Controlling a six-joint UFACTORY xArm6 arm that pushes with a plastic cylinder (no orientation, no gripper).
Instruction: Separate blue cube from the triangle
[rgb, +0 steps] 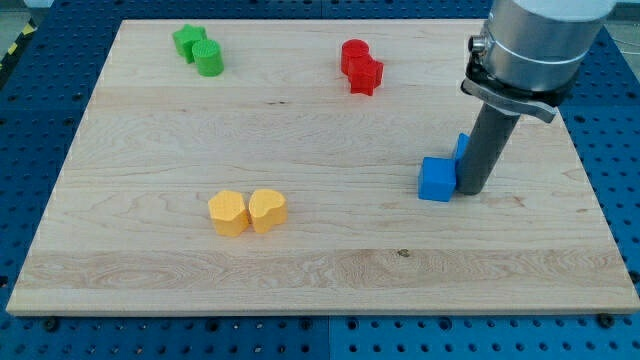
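**Currently: Rod Wedging Between Blue Cube and Blue Triangle**

Presently my tip (468, 190) is sitting at the right side of the counter (320, 270), touching or almost touching the right face of the blue cube (436, 180). A second blue block (461, 147), judged to be the triangle, is showing only as a sliver at the far side of the rod, mostly hidden behind it; its shape cannot be confirmed. The cube and that block are lying just beside each other, with the rod standing at their junction.

The arm is carrying no fingers at all, only the straight rod, so nothing is being held and no opening width applies.

Other pairs are resting well apart from the work: two green blocks (198, 50) at the far left, two red blocks (361, 66) at the far centre, and two yellow blocks (248, 211), one heart-shaped, at the near centre-left.

Assessment: the separation is appearing barely begun. To do it well, the push should be running leftward through the middle of the cube's right face, so the cube is sliding straight rather than spinning. The rod should be staying clear of the hidden block, lest it drag along. The open wood to the left is offering room short of the yellow pair.
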